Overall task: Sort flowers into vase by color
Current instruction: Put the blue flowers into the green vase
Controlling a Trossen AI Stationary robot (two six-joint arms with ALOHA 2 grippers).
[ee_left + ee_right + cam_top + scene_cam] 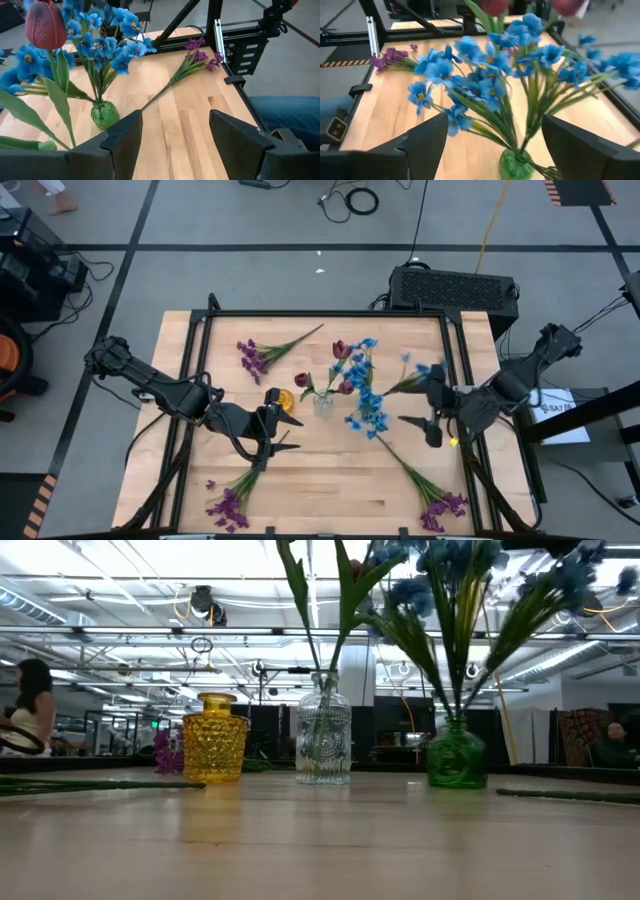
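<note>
Three vases stand mid-table: an amber vase (282, 400) (215, 737), a clear glass vase (323, 404) (323, 740) with dark red tulips (340, 365), and a green vase (457, 753) (104, 114) with blue sprigs (367, 405) (490, 75). One blue sprig (418, 376) leans out toward my right gripper. Three purple sprigs lie flat on the wood: far (262, 353), near left (232, 498), near right (432, 498) (192, 57). My left gripper (280, 430) (175, 117) is open, left of the vases. My right gripper (420, 398) (495, 120) is open, right of the green vase.
A black frame (330, 314) edges the wooden table top. A black box (455, 288) and cables sit on the floor beyond the far edge. Bare wood (330, 480) lies between the two near purple sprigs. People show in the room behind (30, 705).
</note>
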